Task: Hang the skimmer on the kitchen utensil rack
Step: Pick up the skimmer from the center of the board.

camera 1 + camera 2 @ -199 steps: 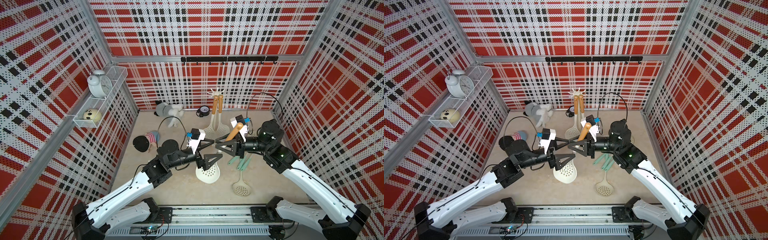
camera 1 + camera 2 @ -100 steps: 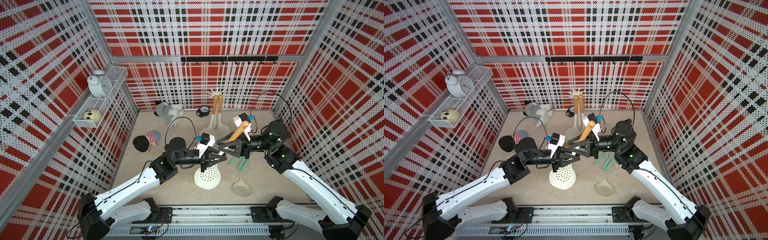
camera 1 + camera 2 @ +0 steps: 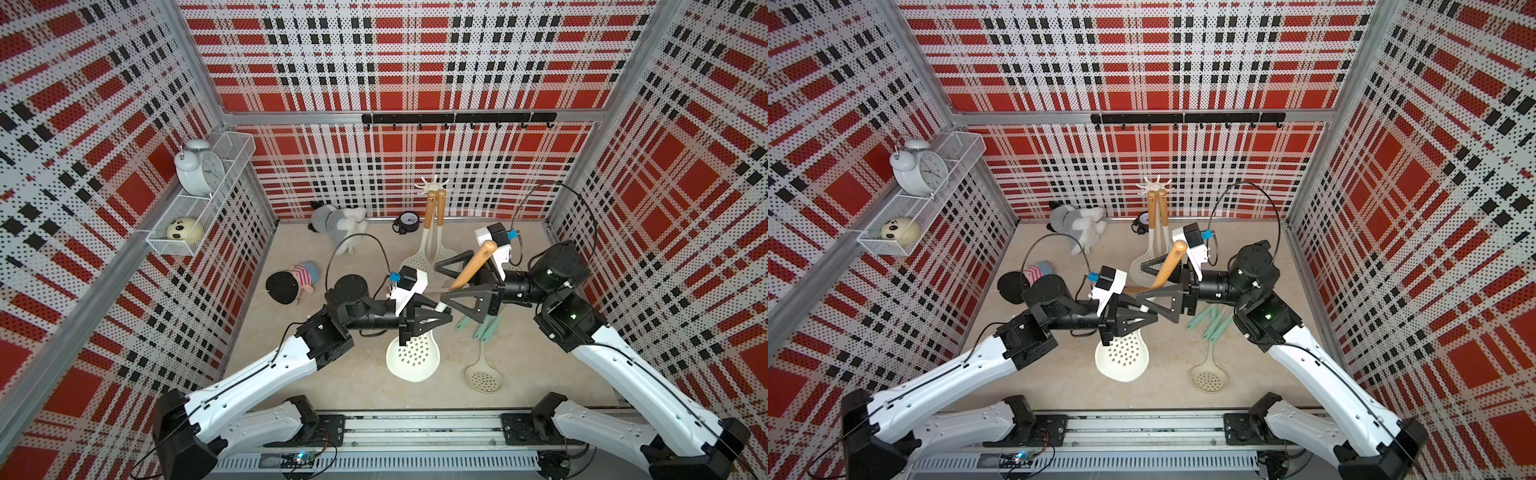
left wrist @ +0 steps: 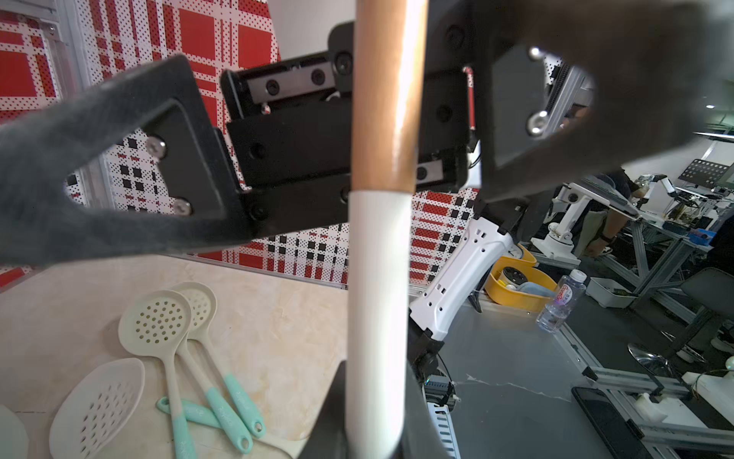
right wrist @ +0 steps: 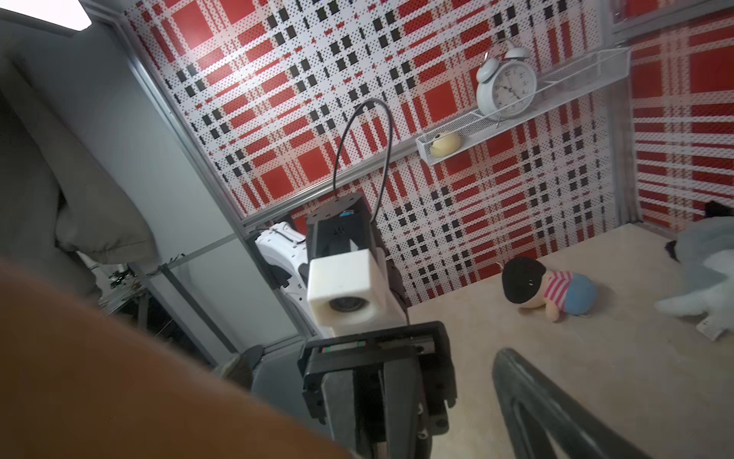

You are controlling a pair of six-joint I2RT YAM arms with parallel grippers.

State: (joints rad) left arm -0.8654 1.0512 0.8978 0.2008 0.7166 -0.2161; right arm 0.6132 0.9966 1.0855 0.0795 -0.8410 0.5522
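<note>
Jaws sprung wide since a moment ago, the right gripper (image 3: 439, 282) brackets the wooden handle of the skimmer (image 3: 412, 360) as the left gripper (image 3: 437, 318), clamped on its white neck, holds it aloft, the kitchen utensil rack (image 3: 433, 185) well beyond both.

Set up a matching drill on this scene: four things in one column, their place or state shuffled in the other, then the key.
Column one
1. wooden-handled skimmer
2. right gripper
3. white alarm clock
4. kitchen utensil rack

Column two
A. sits in the wire shelf on the side wall
B. jaws open, one on either side of a wooden handle
C. white shaft clamped in the left gripper
D. stands by the back wall with two utensils hanging from it

Pairs: 1-C, 2-B, 3-A, 4-D
</note>
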